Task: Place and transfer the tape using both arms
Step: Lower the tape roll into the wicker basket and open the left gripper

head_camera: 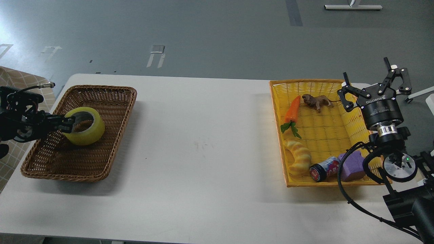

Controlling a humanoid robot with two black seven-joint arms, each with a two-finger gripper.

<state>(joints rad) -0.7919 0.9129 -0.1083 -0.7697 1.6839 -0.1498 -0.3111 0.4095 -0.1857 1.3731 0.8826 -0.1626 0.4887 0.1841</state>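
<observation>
White table (203,152) over grey floor (217,37), seemingly taped

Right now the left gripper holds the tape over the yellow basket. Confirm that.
Not quite. The head view shows the left gripper holding the tape over the brown wicker basket, not the yellow basket, which sits at the right.

The left arm (17,115) is cut off by the left edge; its claw (69,124) hides part of the tape (84,127). The can (323,169) label is unreadable.
</observation>
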